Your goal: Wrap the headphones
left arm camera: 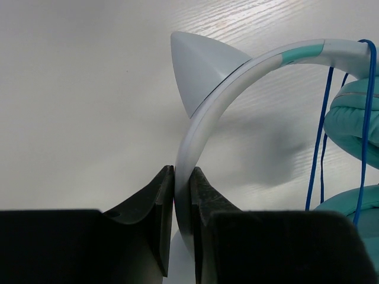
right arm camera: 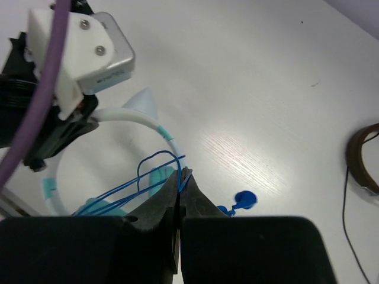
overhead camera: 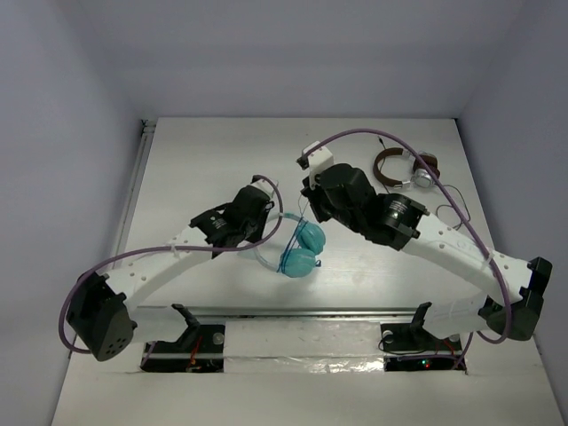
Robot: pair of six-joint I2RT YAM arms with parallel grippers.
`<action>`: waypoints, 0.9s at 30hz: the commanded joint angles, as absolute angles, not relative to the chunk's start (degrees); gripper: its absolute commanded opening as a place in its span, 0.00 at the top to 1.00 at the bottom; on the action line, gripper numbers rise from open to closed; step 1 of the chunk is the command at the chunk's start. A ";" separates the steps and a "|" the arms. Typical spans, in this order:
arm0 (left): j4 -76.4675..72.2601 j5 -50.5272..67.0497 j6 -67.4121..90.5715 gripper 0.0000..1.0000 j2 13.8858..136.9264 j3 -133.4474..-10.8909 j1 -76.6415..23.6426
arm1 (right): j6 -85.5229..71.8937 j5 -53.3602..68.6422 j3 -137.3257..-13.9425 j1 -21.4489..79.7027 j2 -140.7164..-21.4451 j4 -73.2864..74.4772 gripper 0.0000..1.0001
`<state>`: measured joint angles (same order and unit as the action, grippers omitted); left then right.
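The teal headphones point(overhead camera: 302, 251) are held above mid-table between both arms, ear cups point(left arm camera: 355, 124) together. My left gripper point(overhead camera: 269, 211) is shut on their pale headband point(left arm camera: 204, 112), pinched between the jaws point(left arm camera: 182, 177) just below a pointed cat ear point(left arm camera: 198, 65). My right gripper point(overhead camera: 307, 213) is shut on the thin blue cable point(right arm camera: 155, 156), which runs into the closed fingertips point(right arm camera: 180, 174) at the tips. Several strands of cable point(left arm camera: 320, 136) cross the cups. The cable's blue plug point(right arm camera: 244, 200) sticks out in the air by an ear cup.
Brown-banded headphones with silver cups point(overhead camera: 410, 169) sit at the back right, their thin dark cable point(right arm camera: 348, 236) trailing toward the front. The left wrist's white camera block point(right arm camera: 77, 53) hangs close over the headband. A metal rail point(overhead camera: 302, 311) runs along the near table edge.
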<state>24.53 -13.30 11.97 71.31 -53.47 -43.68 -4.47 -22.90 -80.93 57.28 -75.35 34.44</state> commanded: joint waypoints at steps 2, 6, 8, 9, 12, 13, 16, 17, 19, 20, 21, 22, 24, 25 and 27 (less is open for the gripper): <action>22.94 -7.04 9.94 1.00 65.57 -53.44 -43.68 | 2.20 -28.89 -81.57 56.43 -75.67 31.64 1.00; 22.42 -2.91 8.79 1.00 64.16 -53.70 -43.68 | 3.52 -31.03 -78.32 54.15 -75.15 29.18 1.00; 21.80 -0.28 8.44 1.00 63.29 -53.61 -43.68 | 2.38 -31.11 -77.52 53.62 -75.23 28.57 1.00; 21.01 1.65 8.26 1.00 62.93 -53.53 -43.68 | 1.85 -31.81 -77.00 53.61 -75.15 27.26 1.00; 20.13 5.26 7.82 1.00 61.44 -53.79 -42.63 | -1.91 -32.25 -73.75 51.60 -74.19 23.58 1.00; 20.04 5.88 7.65 1.00 61.09 -53.88 -42.10 | -2.46 -32.34 -71.57 50.81 -73.74 22.25 1.00; 19.95 8.43 7.21 1.00 60.65 -54.14 -40.26 | -4.56 -34.26 -68.74 50.27 -71.99 18.47 1.00; 19.95 8.96 7.12 1.00 60.64 -54.23 -40.25 | -4.74 -35.58 -66.73 49.75 -71.46 17.33 1.00; 19.25 10.54 6.94 1.00 60.38 -54.05 -39.73 | -5.71 -34.99 -66.18 49.14 -71.02 17.22 1.00; 18.90 12.29 7.03 1.00 60.03 -54.14 -39.73 | -6.32 -34.98 -66.01 49.13 -71.02 17.23 1.00; 18.20 13.09 7.21 1.00 59.77 -54.23 -39.20 | -7.02 -34.72 -65.83 49.13 -71.02 17.05 1.00; 17.93 13.79 7.21 1.00 59.68 -54.40 -38.16 | -8.34 -33.85 -65.40 49.13 -70.75 16.96 1.00; 16.97 16.16 7.82 1.00 59.24 -55.02 -36.83 | -9.92 -31.83 -63.47 49.13 -70.23 15.48 1.00; 16.61 17.30 7.82 1.00 59.15 -55.63 -35.61 | -11.41 -31.21 -62.50 49.13 -69.96 14.60 1.00; 15.65 20.99 8.09 1.00 58.98 -56.33 -34.55 | -12.56 -28.24 -60.65 49.13 -68.82 12.23 1.00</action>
